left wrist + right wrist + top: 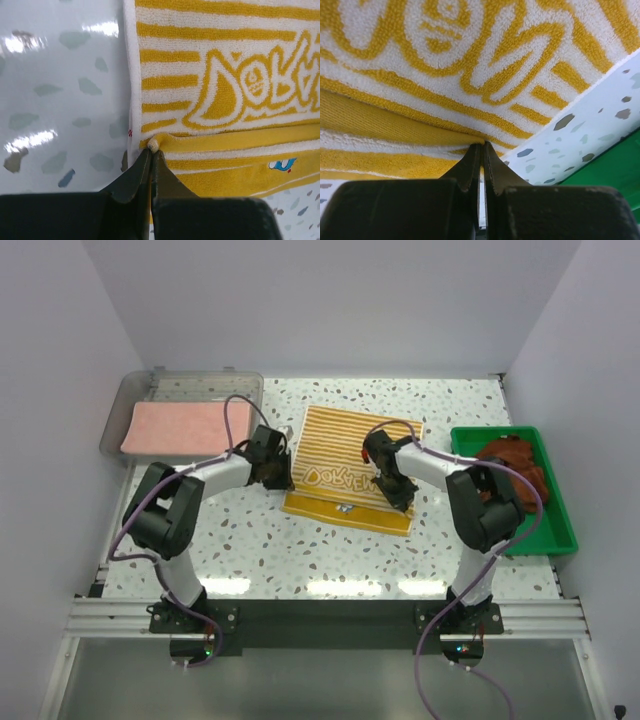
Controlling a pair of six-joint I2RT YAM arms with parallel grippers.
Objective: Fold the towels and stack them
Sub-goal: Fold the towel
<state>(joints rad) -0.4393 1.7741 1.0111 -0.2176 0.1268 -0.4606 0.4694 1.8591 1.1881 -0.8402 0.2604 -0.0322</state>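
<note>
- Bin (pixel 200 378), clear grey, sits at the upper left of the top view; a salmon-pink towel (pixel 180 428) lies flat inside it, filling most of its floor
- Left gripper (pixel 278 475) is left of centre, at the left edge of the striped towel (pixel 350 445); in the left wrist view its fingertips are pressed together on a small bunch of that edge, where the solid yellow band meets the white border
- The striped towel, yellow and white with large yellow lettering, lies spread on the speckled table (pixel 250 540) in the middle of the top view, slightly skewed; its near strip is yellow with a small blue-and-white figure
- Right gripper (pixel 400 502) is right of centre, at the towel's near right edge; in the right wrist view its fingers are closed tight, pinching the cloth at the yellow band
- Green tray (pixel 555 530) sits at the far right; rust-brown towels (pixel 515 465) lie crumpled in its upper half; how many cannot be told
</note>
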